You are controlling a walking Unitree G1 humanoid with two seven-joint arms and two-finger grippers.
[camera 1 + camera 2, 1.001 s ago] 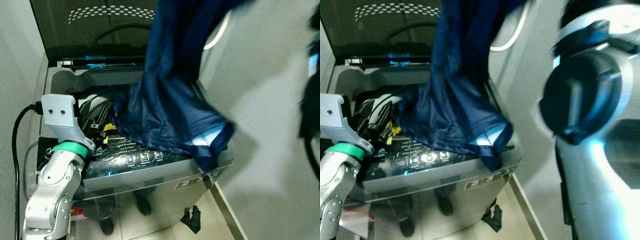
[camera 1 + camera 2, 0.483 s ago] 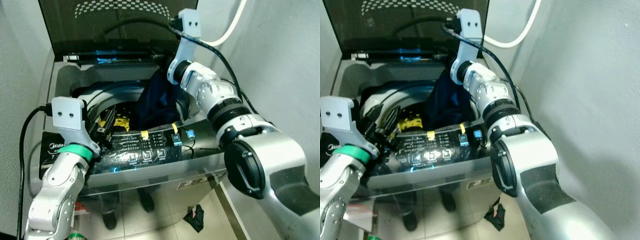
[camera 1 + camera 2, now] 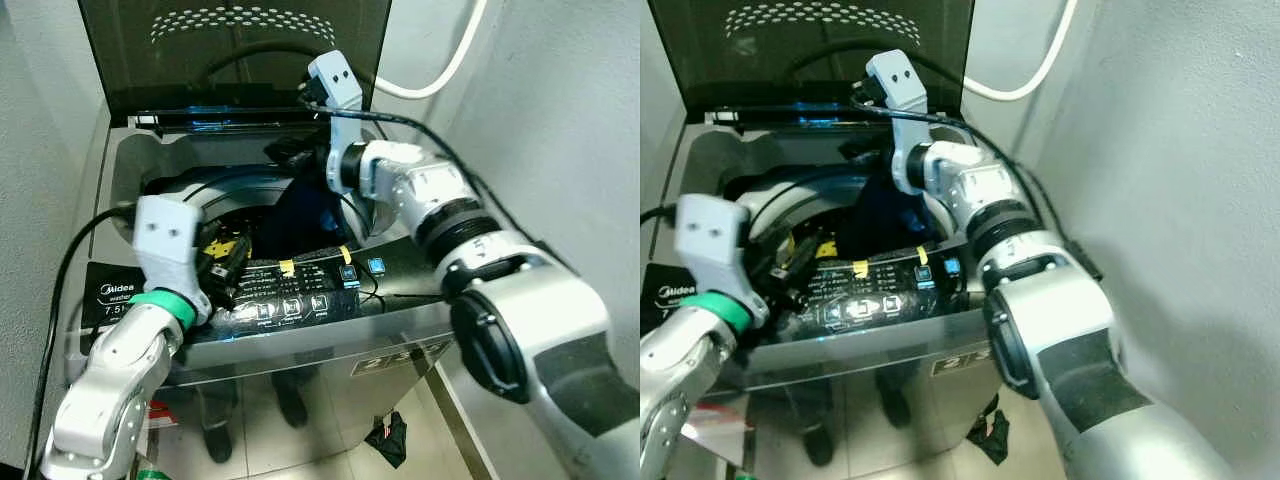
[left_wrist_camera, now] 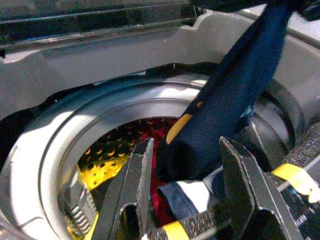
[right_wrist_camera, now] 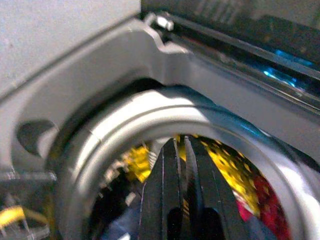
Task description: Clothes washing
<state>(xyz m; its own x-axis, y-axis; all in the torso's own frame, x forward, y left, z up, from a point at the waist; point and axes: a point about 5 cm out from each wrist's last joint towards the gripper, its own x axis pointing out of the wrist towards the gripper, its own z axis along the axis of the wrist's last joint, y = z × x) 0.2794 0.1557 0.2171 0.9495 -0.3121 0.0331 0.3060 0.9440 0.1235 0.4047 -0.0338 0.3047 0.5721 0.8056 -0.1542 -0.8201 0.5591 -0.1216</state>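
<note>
Left wrist view looks into the open washing machine (image 3: 300,330): the navy garment (image 4: 235,100) hangs in a taut band from above down into the drum (image 4: 60,150), and its lower folds, with a pale blue and white patch, lie just ahead of the left gripper (image 4: 187,175), between and beyond its two black fingers (image 4: 135,185). Those fingers stand spread apart and hold nothing. Red and yellow show through the drum's perforated wall.

From the head, the right gripper (image 3: 290,155) sits over the rear of the tub opening, at the top of the garment. In the right wrist view its fingers (image 5: 172,190) are pressed together with barely a slit between them; whether cloth is pinched there cannot be told, since the fabric at the tips is hidden. The left gripper hovers at the front rim of the opening, by the control panel (image 3: 290,300).

A second ago the garment was held high and draped wide over the machine's front and right corner; half a second ago it was already bunched into the tub. Now it hangs lower and narrower inside, and the right wrist has swung further toward the back left of the opening.

On the panel's left end the brand "Midea" (image 3: 110,292) can be read; beneath it "7.5" can be made out. A dark scrap of cloth (image 3: 388,438) lies on the floor beside the machine.
</note>
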